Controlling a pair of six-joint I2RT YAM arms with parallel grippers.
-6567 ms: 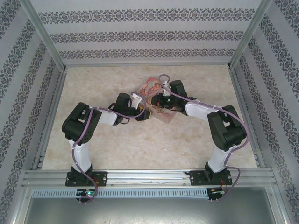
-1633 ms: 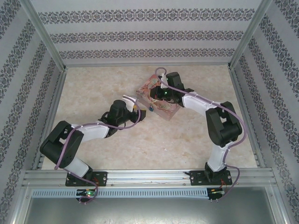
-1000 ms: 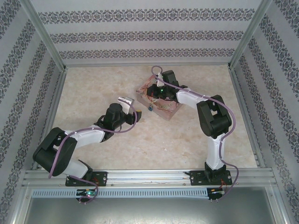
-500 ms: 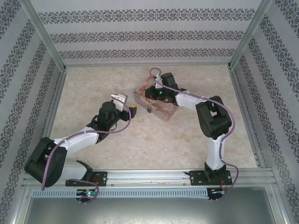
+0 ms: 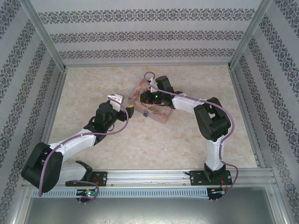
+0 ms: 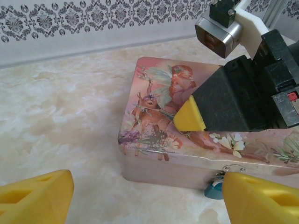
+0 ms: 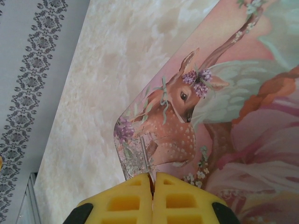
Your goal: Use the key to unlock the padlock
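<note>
The right tool is pinching the key over the tin; the left tool is gaping wide near the padlock.

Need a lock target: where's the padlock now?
Left wrist view, lower right: the padlock hangs on the front wall of the pink tin, low by the table.

**Left wrist:** padlock part-hidden behind one of the left fingers; lock face not legible. Both fingers cut by bottom edge. Pink tin: rt part of lid covered by right gripper, far end off-frame.

**Right wrist:** key shows shaft only, head buried betw. pressed-together right fingers.

**Top view:** padlock a blue speck, no detail.
</note>
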